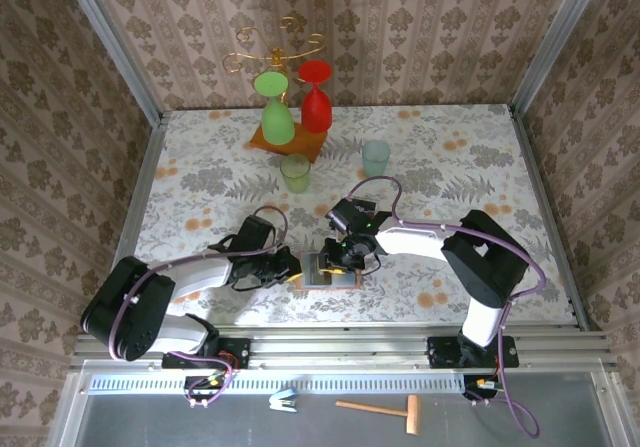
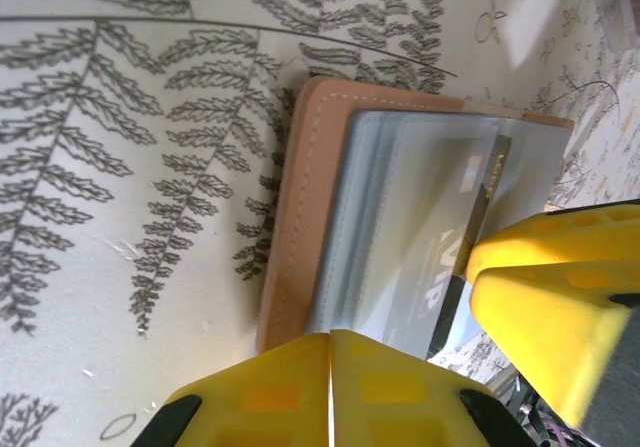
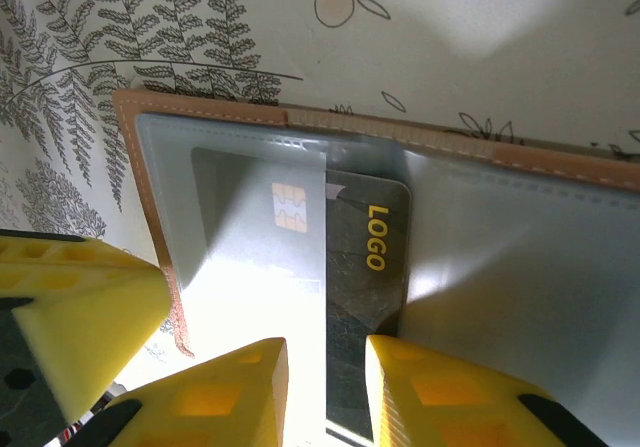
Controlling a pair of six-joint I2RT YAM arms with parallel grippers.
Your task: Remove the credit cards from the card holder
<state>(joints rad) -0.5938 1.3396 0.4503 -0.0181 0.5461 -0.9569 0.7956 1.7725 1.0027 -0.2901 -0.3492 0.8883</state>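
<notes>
I'm looking down on a table covered with a pale cloth printed with grey ferns and orange flowers. 3 walls papered in beige damask box it in, with metal posts at the 2 far corners. A metal rail lines the near edge. The light is bright.

The top view is bright, evenly lit and sharp, with soft shadows on the table. In the left wrist view the fingers blur near the lens, and the holder shines pale across its plastic. In the right wrist view glare whites out the holder beside the fingers, and a shadow crosses its pocket.
</notes>
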